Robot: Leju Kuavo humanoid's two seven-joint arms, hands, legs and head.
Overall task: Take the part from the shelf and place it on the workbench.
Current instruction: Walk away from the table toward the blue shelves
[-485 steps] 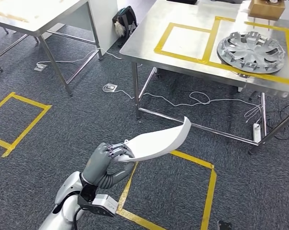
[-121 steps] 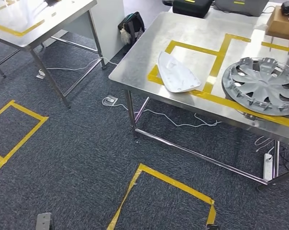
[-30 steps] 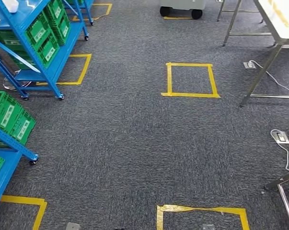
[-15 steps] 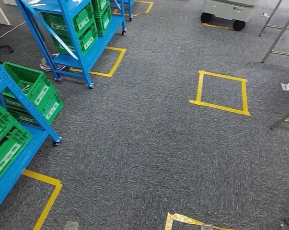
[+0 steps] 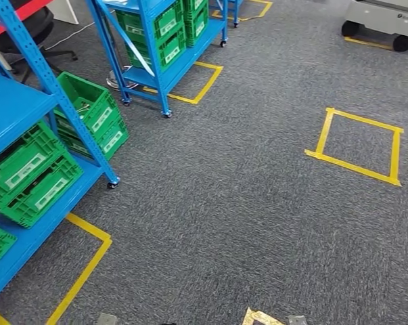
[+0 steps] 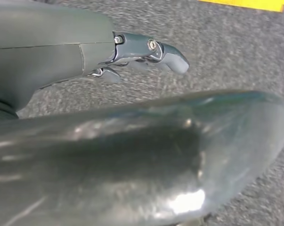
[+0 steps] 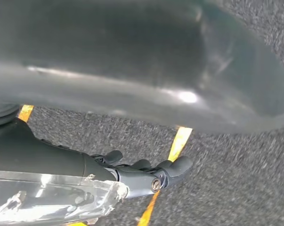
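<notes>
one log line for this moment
phase: facing shelves | left hand: empty, fingers out | right hand: empty, fingers out | crates: on shelves and floor | floor: carpet, yellow tape square

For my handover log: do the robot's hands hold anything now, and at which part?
Nothing is held: the left hand and the right hand hang with fingers extended over grey carpet.

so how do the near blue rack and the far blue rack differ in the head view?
Near blue rack sits at the left edge, cropped; far blue rack stands further back. Two stacked green crates stand on the floor beyond the near rack; the far rack's green crates sit square. Both are blue with yellow floor tape alongside.
</notes>
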